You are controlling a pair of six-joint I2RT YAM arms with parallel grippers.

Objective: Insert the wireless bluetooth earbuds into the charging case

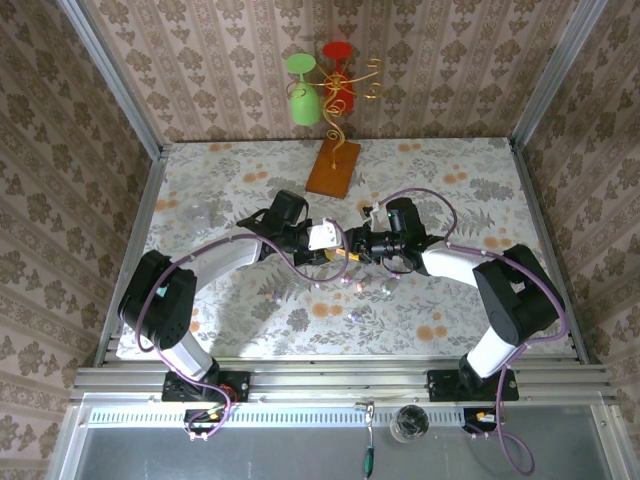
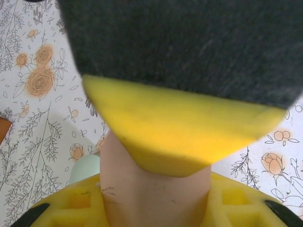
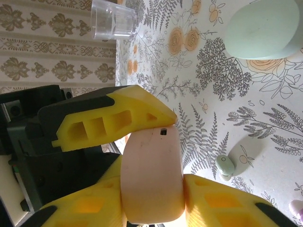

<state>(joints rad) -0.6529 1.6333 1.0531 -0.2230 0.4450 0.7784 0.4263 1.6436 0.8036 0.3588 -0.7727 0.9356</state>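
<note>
A pink oval charging case (image 3: 151,161) is held off the table between both arms. My right gripper (image 3: 152,201) is shut on its two sides. One yellow finger (image 3: 113,118) of the left gripper presses its upper end. In the left wrist view the case (image 2: 142,175) sits between my left gripper (image 2: 156,205), which is shut on it, with the right gripper's finger (image 2: 175,127) lying across it. A mint earbud (image 3: 226,165) lies on the cloth just right of the case, and a pinkish bud (image 3: 297,208) shows at the frame edge. Both grippers (image 1: 338,250) meet at the table's middle.
A mint case (image 3: 262,28) lies on the floral cloth further off, also seen in the left wrist view (image 2: 85,168). A clear cup (image 3: 113,19) stands near the wall. A wooden-based stand (image 1: 333,165) with green and red glasses is at the back. Small buds (image 1: 355,288) lie below the grippers.
</note>
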